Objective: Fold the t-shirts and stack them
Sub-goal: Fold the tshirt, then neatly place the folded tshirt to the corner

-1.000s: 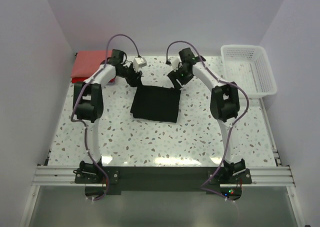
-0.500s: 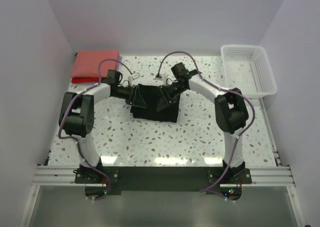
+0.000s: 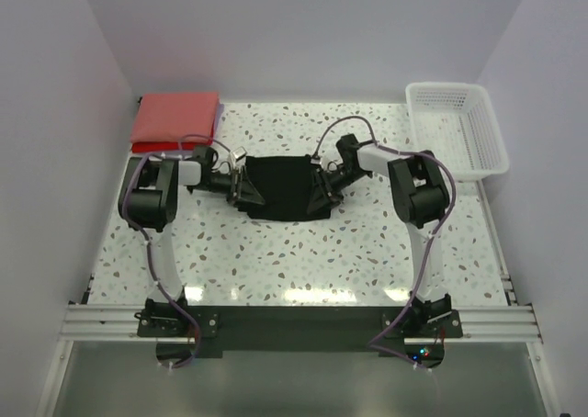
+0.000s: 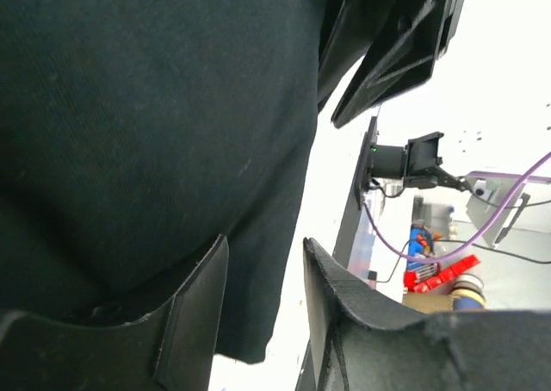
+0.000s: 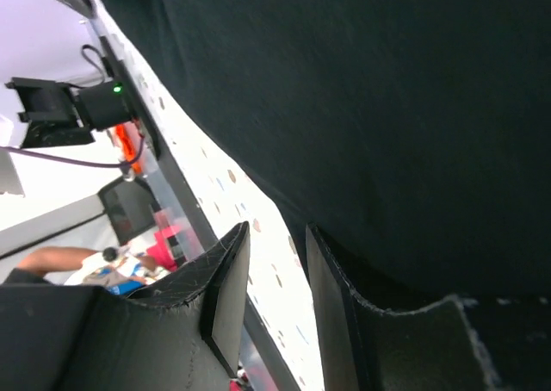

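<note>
Neither pair of jaws lets us call it. On the left gripper (image 3: 242, 187) they stand partly closed, with black cloth filling the gap between the fingers (image 4: 194, 318), and we cannot tell whether that cloth is pinched or only lying there. On the right gripper (image 3: 322, 189) they stand about as narrow. The edge of the same cloth reaches down to the fingers (image 5: 344, 322) and speckled surface shows through the gap — again we cannot tell whether it grips.

We count two grippers, both low over the table (image 3: 303, 252), one at each side of a single black t-shirt (image 3: 280, 187): the left at its left edge, the right at its right edge. That shirt lies midway between the table's left and right edges, somewhat nearer the far edge than the near one.

We count one stack of coral-red t-shirts (image 3: 175, 118) in the far left corner, with a thin purple-blue strip along its right side; how many layers it holds we cannot tell. One white lattice basket (image 3: 487, 132) sits along the right edge at the far right corner.

Bare speckled surface runs from the shirt to the near edge — the widest open room. Narrower strips separate the shirt from the stack and from the basket, both well apart from it. Walls stand close along the left, far and right edges.
</note>
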